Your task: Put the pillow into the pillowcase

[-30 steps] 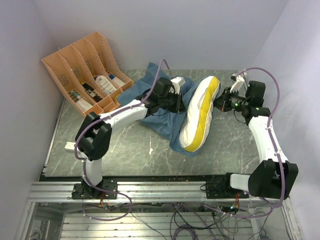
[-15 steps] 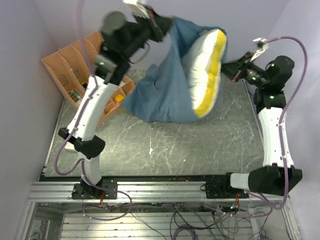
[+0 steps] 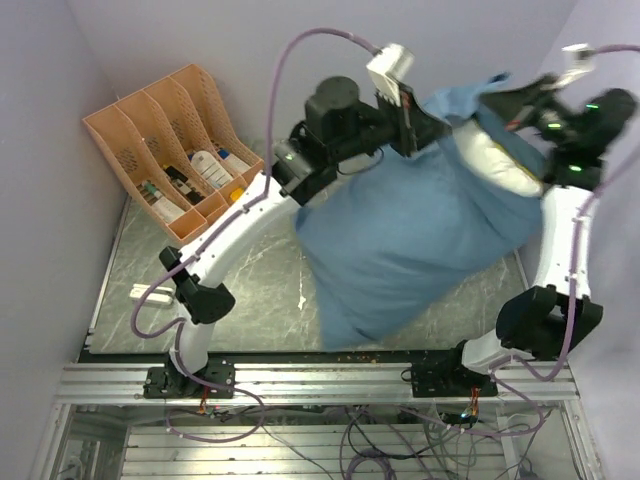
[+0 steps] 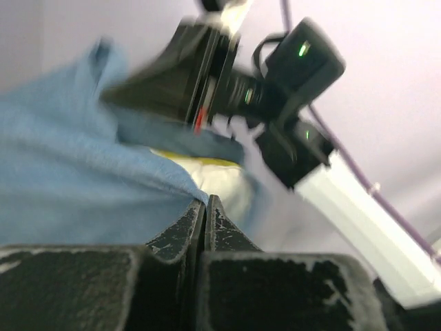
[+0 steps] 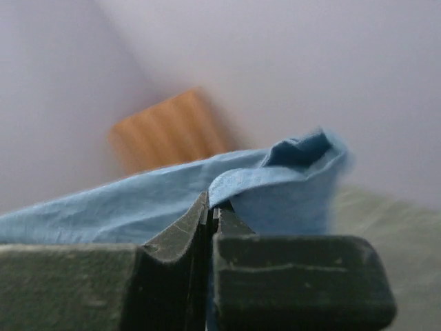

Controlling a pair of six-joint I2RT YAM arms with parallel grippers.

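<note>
The blue pillowcase [image 3: 420, 235] hangs high above the table, bulging, held by its upper edge between both arms. The cream-white pillow [image 3: 500, 165] is inside it; only its top shows at the opening, also in the left wrist view [image 4: 217, 176]. My left gripper [image 3: 432, 128] is shut on the pillowcase edge [image 4: 89, 172], jaws pressed together [image 4: 205, 201]. My right gripper [image 3: 500, 100] is shut on the opposite edge of the pillowcase [image 5: 275, 183], jaws together [image 5: 210, 207]. The case's lower end reaches down near the table's front edge.
An orange slotted organizer [image 3: 170, 150] with bottles and small items stands at the back left. A small white object [image 3: 140, 293] lies at the table's left edge. Purple walls close in at the back and sides. The right arm [image 4: 303, 89] shows close in the left wrist view.
Both grippers lifted the pillowcase off the table and up high. The pillow, first lying mostly outside the case, has slid down inside; only its top shows now.
</note>
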